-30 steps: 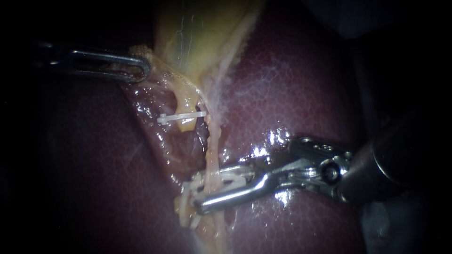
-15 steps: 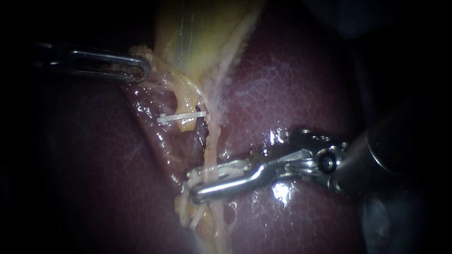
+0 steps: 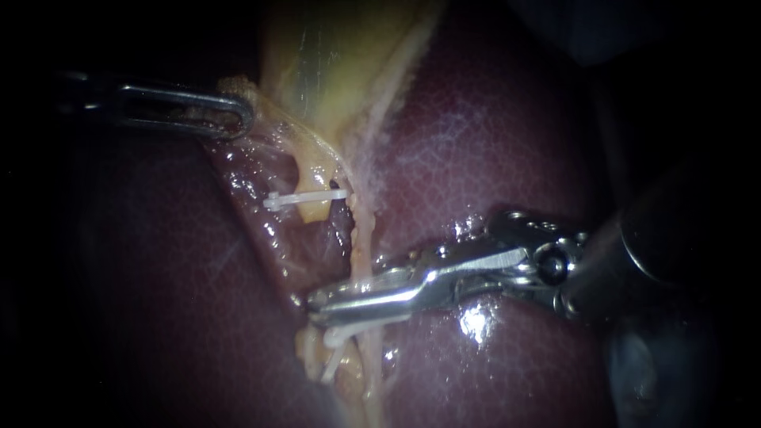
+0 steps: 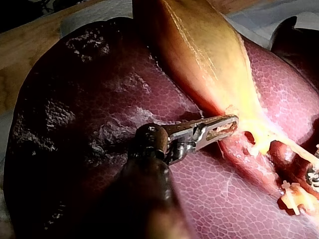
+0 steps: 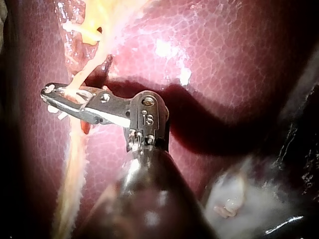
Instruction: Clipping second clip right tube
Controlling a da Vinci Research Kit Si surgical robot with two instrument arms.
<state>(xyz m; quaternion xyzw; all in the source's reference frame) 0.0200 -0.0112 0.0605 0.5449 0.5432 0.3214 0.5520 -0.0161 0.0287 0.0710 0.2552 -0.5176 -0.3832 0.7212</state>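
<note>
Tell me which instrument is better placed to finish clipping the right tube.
Right. The right instrument has its jaws closed around the right tube; the left instrument grips the gallbladder edge, away from it.

Stamped mark (image 5: pixel 147 118) on right instrument (image 5: pixel 52 98), no other text

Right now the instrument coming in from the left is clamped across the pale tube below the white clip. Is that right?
No. The endoscope view shows it is the right instrument that is clamped across the pale tube below the white clip. The left instrument grips tissue up beside the gallbladder.
</note>
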